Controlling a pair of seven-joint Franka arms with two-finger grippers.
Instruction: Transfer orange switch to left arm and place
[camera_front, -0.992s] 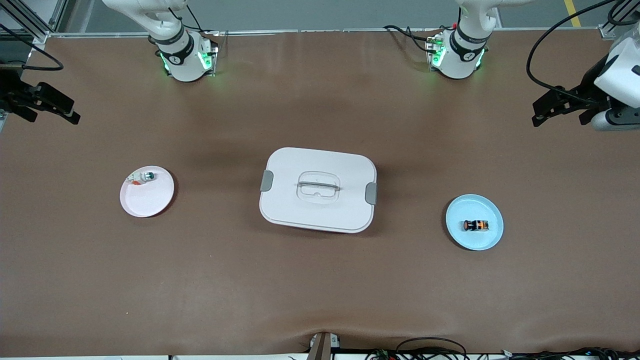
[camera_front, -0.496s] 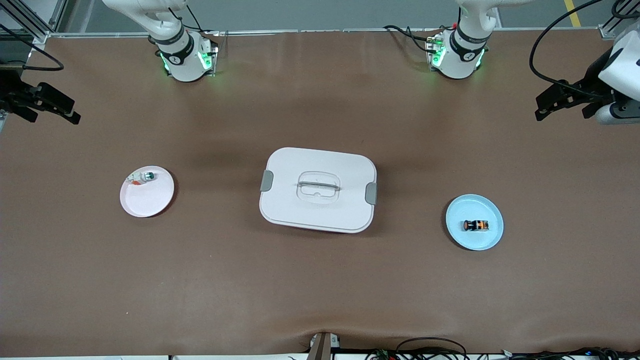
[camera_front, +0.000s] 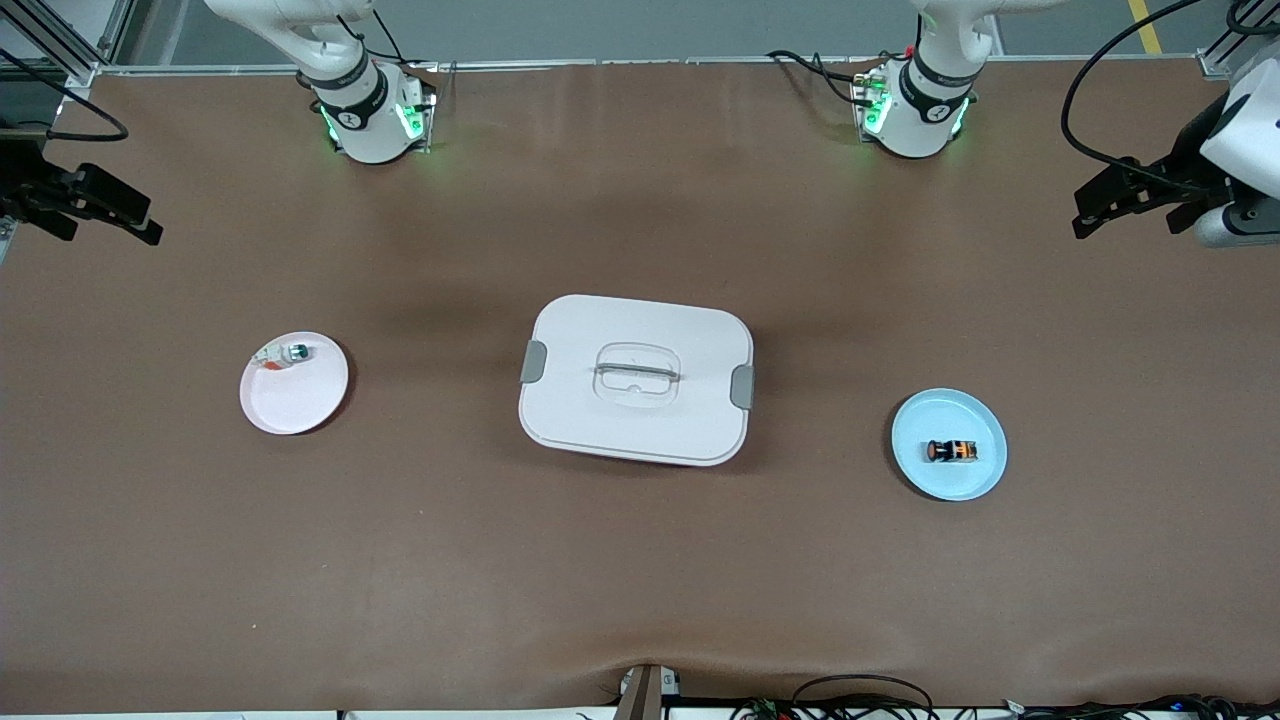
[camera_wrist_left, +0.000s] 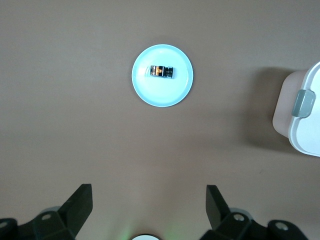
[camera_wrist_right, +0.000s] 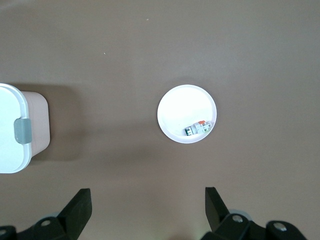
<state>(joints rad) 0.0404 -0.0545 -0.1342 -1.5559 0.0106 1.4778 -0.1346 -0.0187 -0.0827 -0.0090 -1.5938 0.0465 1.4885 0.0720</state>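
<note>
In the front view, a tiny black cylindrical battery was seen lying on a round pale-blue plate (camera_front: 917, 430) toward the left arm's end of the brown tabletop (camera_front: 640, 560). Its long axis ran along the table's length, orange face toward the large white lidded box (camera_front: 636, 379) at the centre. The left gripper (camera_front: 1125, 202) and right gripper (camera_front: 85, 205) were held wide open over opposite ends.

In the left wrist view, the battery was shown on its side.

It was judged light, rigid and prone to rolling; the black barrel's sides suited grasping.

In the right wrist view, a white plate (camera_wrist_right: 180, 107) held a small white part (camera_wrist_right: 198, 128).
</note>
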